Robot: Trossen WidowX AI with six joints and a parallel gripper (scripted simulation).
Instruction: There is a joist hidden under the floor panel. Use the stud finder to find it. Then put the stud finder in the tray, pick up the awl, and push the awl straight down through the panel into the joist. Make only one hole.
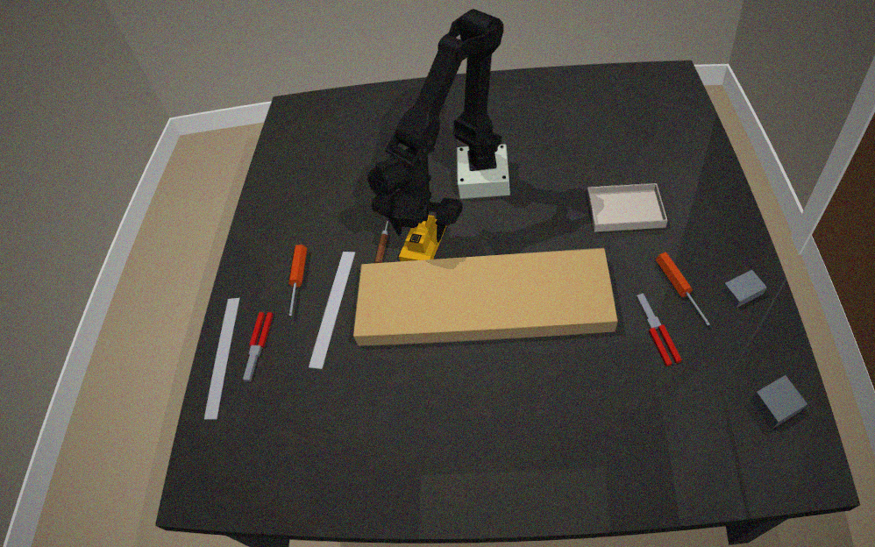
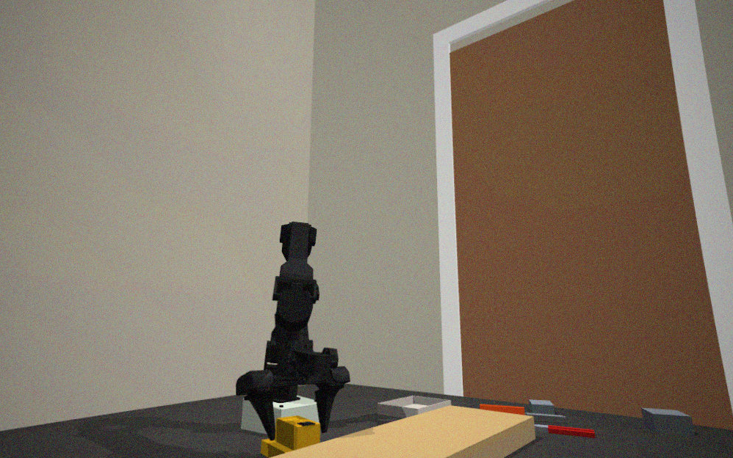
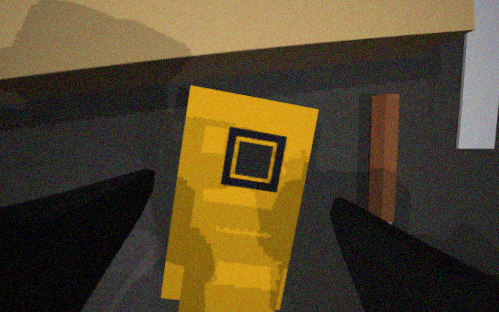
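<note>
The yellow stud finder lies on the table against the far side of the floor panel, its dark square screen facing up. My gripper is open and points down over it, one finger on each side, holding nothing. The awl, with a brown handle, lies just left of the stud finder in the top view; its metal tip is partly hidden by the gripper. The tan floor panel shows no hole. The pale tray holds nothing.
In the top view, orange screwdrivers and red-handled pliers lie on both sides of the panel. Pale strips lie at left, grey blocks at right. The arm's white base stands behind the panel.
</note>
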